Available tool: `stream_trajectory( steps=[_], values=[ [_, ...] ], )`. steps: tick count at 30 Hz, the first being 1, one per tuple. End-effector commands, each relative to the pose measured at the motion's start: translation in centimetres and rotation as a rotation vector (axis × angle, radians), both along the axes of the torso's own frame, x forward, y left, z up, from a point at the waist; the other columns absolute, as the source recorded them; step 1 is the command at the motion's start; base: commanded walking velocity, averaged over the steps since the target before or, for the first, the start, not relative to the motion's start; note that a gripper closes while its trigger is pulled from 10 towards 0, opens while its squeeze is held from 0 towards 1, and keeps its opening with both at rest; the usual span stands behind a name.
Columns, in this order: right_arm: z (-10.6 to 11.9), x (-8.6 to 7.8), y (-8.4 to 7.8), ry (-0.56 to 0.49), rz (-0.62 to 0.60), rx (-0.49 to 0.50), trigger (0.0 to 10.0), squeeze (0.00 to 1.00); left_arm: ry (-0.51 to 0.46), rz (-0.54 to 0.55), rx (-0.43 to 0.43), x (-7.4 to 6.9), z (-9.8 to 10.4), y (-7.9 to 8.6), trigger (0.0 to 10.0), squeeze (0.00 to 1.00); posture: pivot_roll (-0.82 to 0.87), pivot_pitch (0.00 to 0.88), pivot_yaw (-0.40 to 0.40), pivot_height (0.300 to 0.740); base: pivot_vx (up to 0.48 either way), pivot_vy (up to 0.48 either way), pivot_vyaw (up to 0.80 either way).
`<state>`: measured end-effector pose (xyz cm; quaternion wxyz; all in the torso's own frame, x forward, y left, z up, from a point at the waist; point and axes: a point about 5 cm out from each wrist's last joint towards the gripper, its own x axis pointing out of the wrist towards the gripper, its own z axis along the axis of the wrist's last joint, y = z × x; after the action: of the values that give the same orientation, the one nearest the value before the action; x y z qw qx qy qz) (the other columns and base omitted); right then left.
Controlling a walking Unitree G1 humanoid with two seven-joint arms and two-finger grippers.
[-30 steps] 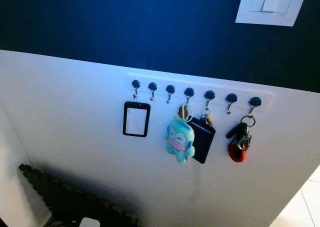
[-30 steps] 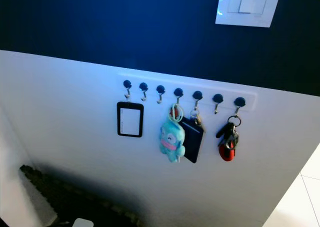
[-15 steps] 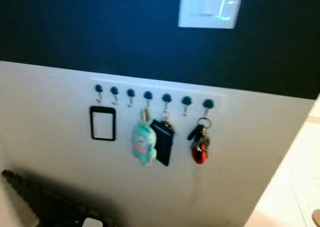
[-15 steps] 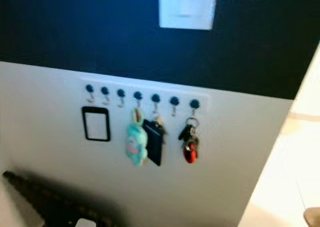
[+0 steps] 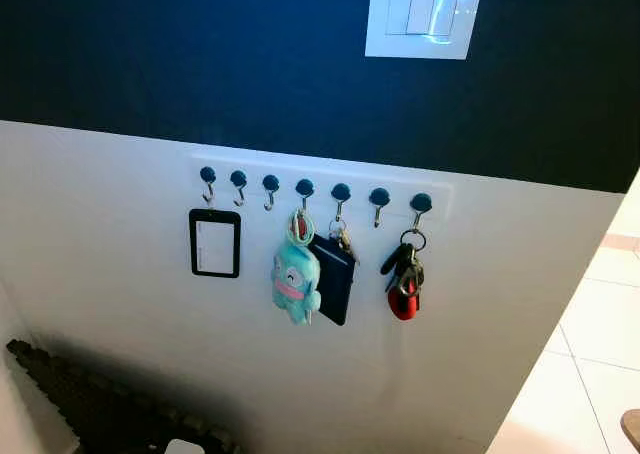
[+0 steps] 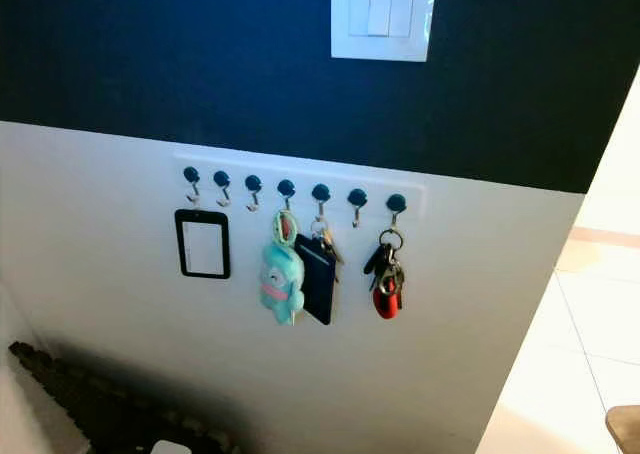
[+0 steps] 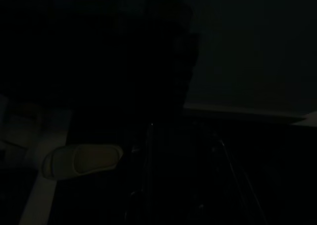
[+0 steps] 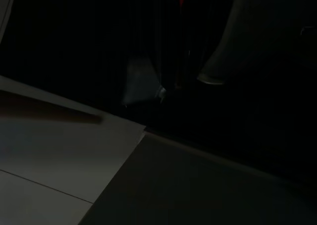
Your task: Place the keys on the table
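Facing a two-tone wall, dark navy upper band (image 5: 180, 44) over a white lower panel (image 5: 100, 234). White rectangular light switch plate (image 5: 425, 14) high on the navy part. Pale tiled floor (image 5: 590, 374) at right; dark textured mat (image 5: 90, 409) at the wall's foot on the left.

White hook rail with seven round dark-blue knobs and small metal hooks (image 5: 320, 186) runs along the top of the white panel. Hanging from it, left to right: black-framed rectangular card holder with white insert (image 5: 215, 243) on the first hook; teal plush character keychain with pink mouth (image 5: 295, 282) on the fourth; flat black wallet-like pouch (image 5: 333, 279) on the fifth, tucked just behind the plush and touching it; bunch of keys with black fob and red tag on a metal ring (image 5: 404, 279) on the last, rightmost hook, flat against the wall, apart from the pouch. Second, third and sixth hooks bare.

Left wrist view very dark: a pale slipper-like shape (image 7: 81, 160) on the floor. Right wrist view dark: pale floor tile (image 8: 54, 160). Either end effector open or closed: cannot tell.
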<state>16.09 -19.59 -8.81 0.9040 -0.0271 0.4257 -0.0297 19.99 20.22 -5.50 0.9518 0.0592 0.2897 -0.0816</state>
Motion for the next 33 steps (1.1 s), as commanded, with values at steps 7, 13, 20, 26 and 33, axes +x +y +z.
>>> stream_trajectory(
  steps=[7, 13, 20, 26, 33],
  values=[
    [-0.11, -0.24, 0.14, 0.003, -0.003, 0.004, 10.0, 0.00, 0.015, -0.005, 0.009, -0.20, -0.09, 0.44, 10.0, 0.00, 0.04, 0.017, 0.009, 0.740, -0.348, 0.000, 0.00],
    [-0.10, -0.21, 0.13, 0.003, -0.002, 0.003, 10.0, 0.00, 0.015, -0.005, 0.007, -0.13, -0.06, 0.44, 10.0, 0.00, 0.04, 0.018, 0.009, 0.740, -0.345, 0.000, 0.00],
    [-0.07, -0.11, 0.12, 0.003, -0.002, 0.004, 10.0, 0.00, 0.027, -0.006, 0.008, -0.06, -0.12, 0.38, 10.0, 0.00, 0.04, 0.018, 0.010, 0.740, -0.047, 0.000, 0.00],
    [-0.02, 0.01, 0.14, -0.001, -0.003, 0.006, 10.0, 0.00, 0.028, -0.011, 0.009, 0.05, -0.08, 0.41, 10.0, 0.00, 0.04, 0.017, 0.014, 0.740, 0.000, 0.000, 0.00],
    [0.05, 0.21, 0.26, -0.008, -0.005, 0.011, 10.0, 0.00, 0.030, -0.017, 0.016, 0.28, 0.07, 0.66, 10.0, 0.00, 0.04, 0.017, 0.019, 0.740, 0.000, 0.000, 0.00]
  ],
)
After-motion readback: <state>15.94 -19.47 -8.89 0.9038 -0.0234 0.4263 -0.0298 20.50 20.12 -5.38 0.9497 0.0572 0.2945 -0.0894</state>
